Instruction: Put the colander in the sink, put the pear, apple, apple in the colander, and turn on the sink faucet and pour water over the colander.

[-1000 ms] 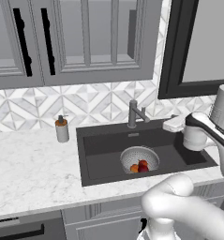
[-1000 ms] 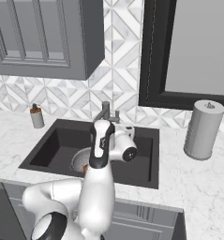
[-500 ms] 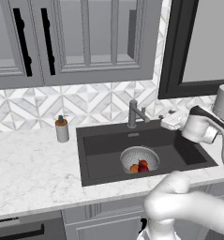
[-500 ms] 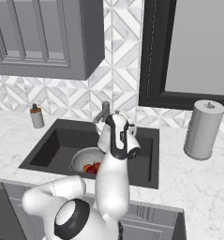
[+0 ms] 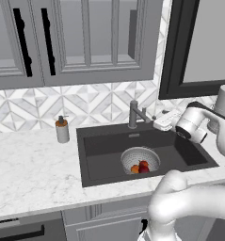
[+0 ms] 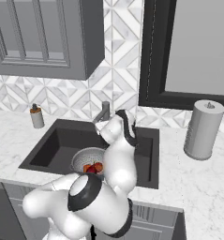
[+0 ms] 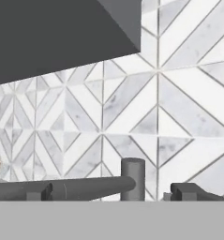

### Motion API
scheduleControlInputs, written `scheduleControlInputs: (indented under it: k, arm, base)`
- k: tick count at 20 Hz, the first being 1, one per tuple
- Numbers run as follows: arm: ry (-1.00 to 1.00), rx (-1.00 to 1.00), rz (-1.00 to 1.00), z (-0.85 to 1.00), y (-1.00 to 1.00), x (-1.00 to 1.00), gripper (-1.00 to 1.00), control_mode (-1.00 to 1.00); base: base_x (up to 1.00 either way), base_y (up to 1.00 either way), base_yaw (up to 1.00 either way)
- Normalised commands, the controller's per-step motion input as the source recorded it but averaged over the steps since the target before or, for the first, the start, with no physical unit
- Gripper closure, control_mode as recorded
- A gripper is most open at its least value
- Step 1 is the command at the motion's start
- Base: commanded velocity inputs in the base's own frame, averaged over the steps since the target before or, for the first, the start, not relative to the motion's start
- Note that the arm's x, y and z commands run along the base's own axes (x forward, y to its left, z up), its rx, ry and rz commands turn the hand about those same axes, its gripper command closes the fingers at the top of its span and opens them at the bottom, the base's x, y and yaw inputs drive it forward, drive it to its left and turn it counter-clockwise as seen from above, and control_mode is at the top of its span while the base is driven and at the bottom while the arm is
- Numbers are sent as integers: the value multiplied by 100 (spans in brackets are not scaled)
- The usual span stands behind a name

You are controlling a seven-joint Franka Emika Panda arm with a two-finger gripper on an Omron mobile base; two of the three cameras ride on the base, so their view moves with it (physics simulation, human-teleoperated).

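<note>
Grey soap dispenser (image 5: pixel 62 129) (left of sink (image 5: pixel 104 143))

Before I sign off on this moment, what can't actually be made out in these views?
- Contact with the sink faucet: the left base view is too small to tell.
- Fruit in the colander: too small to separate pear from apples; the arm covers part of it in the right base view.
- Water: no stream discernible.
</note>
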Motion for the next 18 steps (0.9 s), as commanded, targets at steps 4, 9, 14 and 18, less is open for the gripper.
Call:
scheduleControlInputs:
  k: [4,9,14,18]
  arm:
    - [0,-3,0,-12,-3,34,-100,-100]
    - [0,0,0,-14,-12,34,-100,-100]
    - [0,0,0,-4,-24,30,-100,-100]
    - [0,0,0,0,-29,23,-100,-100]
  base:
    - [0,0,0]
    - [0,0,0]
    - [0,0,0]
    - [0,0,0]
